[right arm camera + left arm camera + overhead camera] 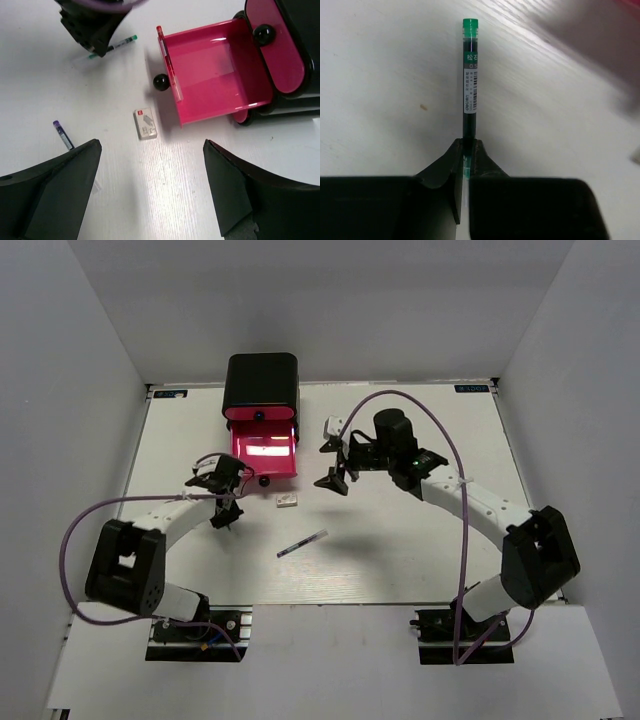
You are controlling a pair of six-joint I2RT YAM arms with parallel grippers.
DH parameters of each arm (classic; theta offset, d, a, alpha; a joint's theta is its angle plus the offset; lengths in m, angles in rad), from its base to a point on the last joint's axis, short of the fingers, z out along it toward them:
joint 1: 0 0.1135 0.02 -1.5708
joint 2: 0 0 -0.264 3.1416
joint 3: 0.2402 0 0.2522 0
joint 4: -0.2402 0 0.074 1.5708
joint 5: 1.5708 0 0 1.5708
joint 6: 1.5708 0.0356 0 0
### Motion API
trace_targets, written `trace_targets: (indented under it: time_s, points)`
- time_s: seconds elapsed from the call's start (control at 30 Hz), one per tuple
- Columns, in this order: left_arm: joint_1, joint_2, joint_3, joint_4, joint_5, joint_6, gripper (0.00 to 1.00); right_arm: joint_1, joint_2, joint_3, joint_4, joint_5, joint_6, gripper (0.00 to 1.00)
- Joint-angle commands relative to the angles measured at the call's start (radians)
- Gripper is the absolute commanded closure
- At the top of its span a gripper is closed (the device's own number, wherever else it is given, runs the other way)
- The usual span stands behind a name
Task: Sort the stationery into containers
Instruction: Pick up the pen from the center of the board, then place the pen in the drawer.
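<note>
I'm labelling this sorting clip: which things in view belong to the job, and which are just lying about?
Job:
green pen, pinched in the left gripper
purple-tipped pen
eraser
open pink drawer
black box

Lying about:
purple cables
small white item by the right arm; unclear what it is

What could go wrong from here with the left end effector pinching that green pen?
The left end effector holds the green pen around its middle, but it may still swing or slip on lifting. Either free end could catch the front wall of the open drawer. The right end effector, open, hovers near the eraser and the drawer; the arms could crowd.
</note>
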Motion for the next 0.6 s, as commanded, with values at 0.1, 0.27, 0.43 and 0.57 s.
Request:
trace_targets:
  time_s: [0.1,0.27,0.43,0.57]
  points:
    - [-0.008,-0.351,0.031,-0.013,0.182,0.089,1.00,-0.024,-0.113,-0.073,-0.063,-0.018,-0.064,0.27]
    - [-0.008,-0.313,0.203,0.036,0.245,0.060,1.00,-0.027,-0.134,-0.106,-0.096,-0.062,-0.090,1.00]
    - [-0.008,-0.170,0.307,0.126,0.259,-0.004,1.00,-0.030,-0.162,-0.129,-0.092,-0.041,-0.090,1.00]
    - [0.002,-0.058,0.381,0.160,0.213,-0.060,1.00,-0.036,-0.192,-0.161,-0.096,-0.024,-0.092,1.00]
